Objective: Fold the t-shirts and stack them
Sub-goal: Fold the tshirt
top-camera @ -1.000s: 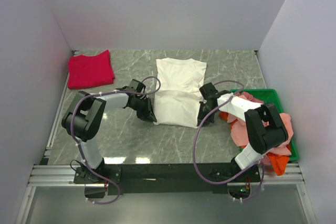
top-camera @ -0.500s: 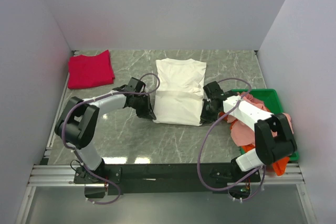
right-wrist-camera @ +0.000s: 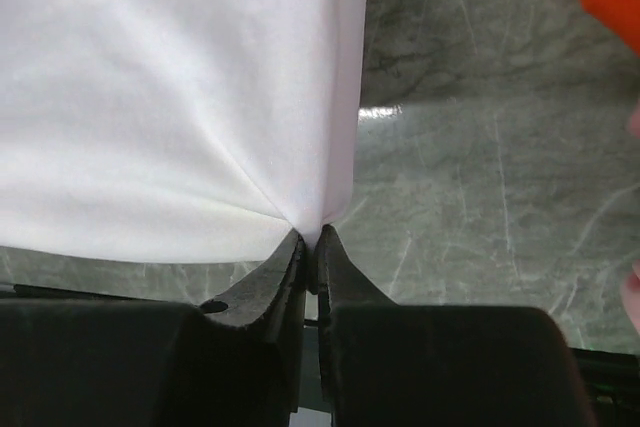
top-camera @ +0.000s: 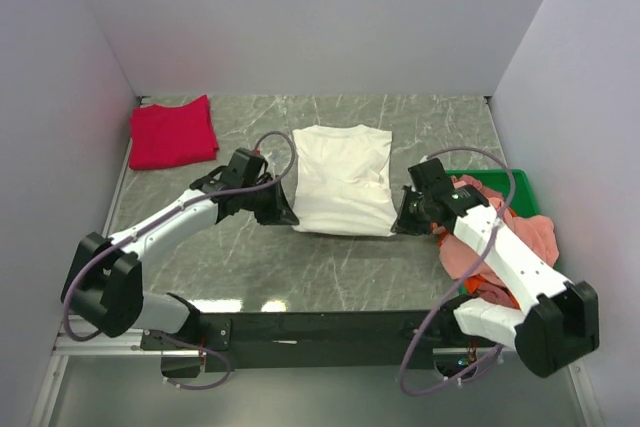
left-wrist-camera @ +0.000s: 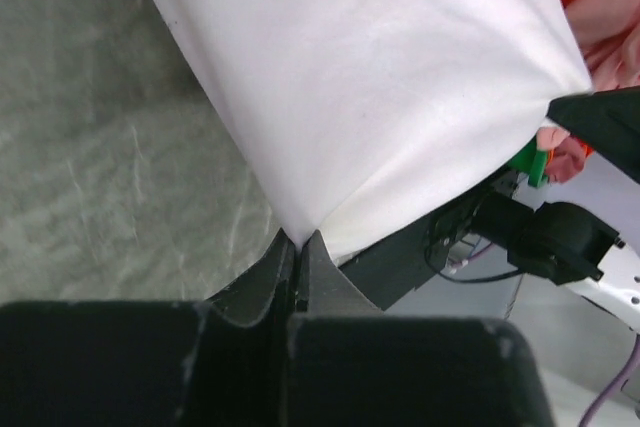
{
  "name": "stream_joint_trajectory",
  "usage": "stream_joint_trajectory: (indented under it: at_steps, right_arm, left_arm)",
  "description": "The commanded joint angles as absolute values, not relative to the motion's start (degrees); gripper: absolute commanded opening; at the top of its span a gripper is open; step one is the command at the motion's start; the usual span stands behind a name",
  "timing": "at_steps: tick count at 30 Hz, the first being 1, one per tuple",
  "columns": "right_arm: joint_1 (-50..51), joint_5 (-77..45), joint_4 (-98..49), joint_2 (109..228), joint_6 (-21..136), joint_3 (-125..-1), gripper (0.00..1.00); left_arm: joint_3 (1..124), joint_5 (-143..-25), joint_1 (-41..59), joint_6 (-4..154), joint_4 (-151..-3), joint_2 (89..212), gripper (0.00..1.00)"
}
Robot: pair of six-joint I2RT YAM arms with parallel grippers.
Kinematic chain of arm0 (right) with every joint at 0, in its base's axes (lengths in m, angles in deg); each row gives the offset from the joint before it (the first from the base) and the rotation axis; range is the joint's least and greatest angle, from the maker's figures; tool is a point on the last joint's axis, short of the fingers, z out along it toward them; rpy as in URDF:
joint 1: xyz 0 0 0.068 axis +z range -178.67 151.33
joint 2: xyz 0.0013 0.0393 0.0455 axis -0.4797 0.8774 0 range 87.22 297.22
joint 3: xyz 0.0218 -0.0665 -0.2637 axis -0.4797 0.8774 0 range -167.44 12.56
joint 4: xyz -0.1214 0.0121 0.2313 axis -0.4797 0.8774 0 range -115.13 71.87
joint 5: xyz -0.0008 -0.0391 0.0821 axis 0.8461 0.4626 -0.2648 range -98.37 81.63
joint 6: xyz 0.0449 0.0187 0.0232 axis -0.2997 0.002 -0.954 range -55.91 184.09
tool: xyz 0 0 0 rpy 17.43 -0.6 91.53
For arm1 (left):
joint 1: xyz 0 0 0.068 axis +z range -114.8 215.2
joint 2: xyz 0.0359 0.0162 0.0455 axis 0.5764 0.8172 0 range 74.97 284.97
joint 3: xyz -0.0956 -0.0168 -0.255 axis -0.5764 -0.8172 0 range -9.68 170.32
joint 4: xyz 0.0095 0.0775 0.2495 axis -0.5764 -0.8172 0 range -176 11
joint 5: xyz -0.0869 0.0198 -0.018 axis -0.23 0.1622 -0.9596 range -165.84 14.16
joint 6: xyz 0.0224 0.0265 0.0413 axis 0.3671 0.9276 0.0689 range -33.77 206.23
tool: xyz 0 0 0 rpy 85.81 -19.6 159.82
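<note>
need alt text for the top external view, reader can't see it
The left gripper and right gripper each pinch a near corner of a white t-shirt laid on a marble table. A folded crimson t-shirt lies far left; pink and orange t-shirts sit in a green bin at right.

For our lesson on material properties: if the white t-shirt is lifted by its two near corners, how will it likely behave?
The white t-shirt will probably sag between the left claw and right claw, since the cloth puckers into creases at each pinch. It looks light and thin, so two corner grips should carry it.
</note>
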State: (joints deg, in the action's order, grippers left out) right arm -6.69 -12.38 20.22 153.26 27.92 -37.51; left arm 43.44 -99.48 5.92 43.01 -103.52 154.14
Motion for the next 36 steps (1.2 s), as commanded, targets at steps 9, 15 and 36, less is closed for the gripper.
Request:
stream_joint_trajectory:
  at_steps: [9,15,36]
  right_arm:
    - [-3.1,-6.8,35.0,135.1,24.1,-35.3,0.0]
    - [-2.8,-4.5,37.7,132.3,23.8,-40.1,0.0]
    - [-8.4,2.4,28.1,158.7,31.7,-60.8,0.0]
  left_arm:
    - [36.6,-93.1,-1.7,31.0,-110.8,135.1,0.0]
    - [36.3,-91.9,-3.6,27.1,-109.3,131.1,0.0]
    - [50.3,-91.2,4.4,34.8,-103.4,150.3,0.0]
